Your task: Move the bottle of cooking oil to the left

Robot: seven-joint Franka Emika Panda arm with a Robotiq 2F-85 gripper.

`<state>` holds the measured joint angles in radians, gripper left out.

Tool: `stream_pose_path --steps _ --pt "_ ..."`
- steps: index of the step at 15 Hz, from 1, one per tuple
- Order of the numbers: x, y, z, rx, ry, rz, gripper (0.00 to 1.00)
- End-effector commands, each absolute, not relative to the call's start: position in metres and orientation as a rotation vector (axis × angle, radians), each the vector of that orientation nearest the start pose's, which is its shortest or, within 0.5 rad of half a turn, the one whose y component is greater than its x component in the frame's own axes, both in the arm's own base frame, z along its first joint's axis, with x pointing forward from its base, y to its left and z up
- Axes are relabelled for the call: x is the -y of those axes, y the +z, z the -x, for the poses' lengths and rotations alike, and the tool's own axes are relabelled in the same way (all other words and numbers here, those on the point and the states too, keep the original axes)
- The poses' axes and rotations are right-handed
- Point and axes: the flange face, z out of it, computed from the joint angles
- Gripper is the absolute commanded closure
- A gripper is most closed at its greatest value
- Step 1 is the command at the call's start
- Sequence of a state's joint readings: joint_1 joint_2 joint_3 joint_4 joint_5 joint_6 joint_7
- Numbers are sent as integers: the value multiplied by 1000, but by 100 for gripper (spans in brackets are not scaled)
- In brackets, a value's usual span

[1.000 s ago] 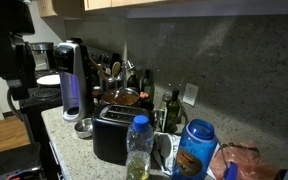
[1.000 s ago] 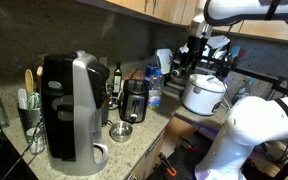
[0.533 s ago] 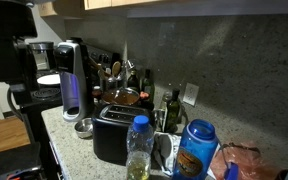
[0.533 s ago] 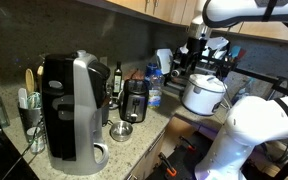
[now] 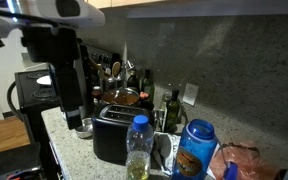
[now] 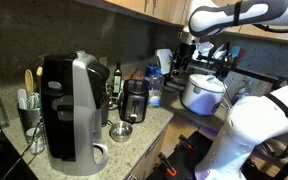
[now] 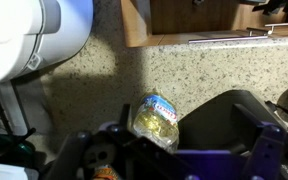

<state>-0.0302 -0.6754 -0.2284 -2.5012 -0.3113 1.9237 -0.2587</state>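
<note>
The bottle of cooking oil point(image 5: 137, 148) is clear plastic with a blue cap and yellowish oil low down. It stands upright on the counter, close beside the black toaster point(image 5: 111, 133). It also shows in the other exterior view point(image 6: 154, 92). In the wrist view I look down on the bottle point(image 7: 156, 118), next to the toaster point(image 7: 224, 120). My gripper point(image 7: 174, 160) hangs well above the bottle with its jaws wide apart and nothing between them. Its dark body shows in both exterior views point(image 5: 64, 70) point(image 6: 188, 48).
A blue water bottle point(image 5: 196, 150) stands right of the bottle. Dark green bottles point(image 5: 170, 108) and a copper pot point(image 5: 120, 97) stand by the wall. A coffee maker point(image 6: 72, 110), a white rice cooker point(image 6: 202, 92) and a small metal cup point(image 5: 83, 127) share the speckled counter point(image 7: 184, 65).
The arm has swung across the counter and now fills the upper left of an exterior view, hiding the coffee maker there. The bottle has not moved.
</note>
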Motion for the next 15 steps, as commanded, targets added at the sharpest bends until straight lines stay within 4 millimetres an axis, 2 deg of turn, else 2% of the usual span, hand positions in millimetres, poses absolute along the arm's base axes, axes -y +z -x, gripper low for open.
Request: stream_pose_path --steps 1,9,11,15 --pt "132 510 -382 282 -67 3307 0" --pt "146 500 -415 205 -50 3290 0" --pt "146 497 -417 206 -45 3272 0" --pt "154 487 -411 358 -36 3259 0"
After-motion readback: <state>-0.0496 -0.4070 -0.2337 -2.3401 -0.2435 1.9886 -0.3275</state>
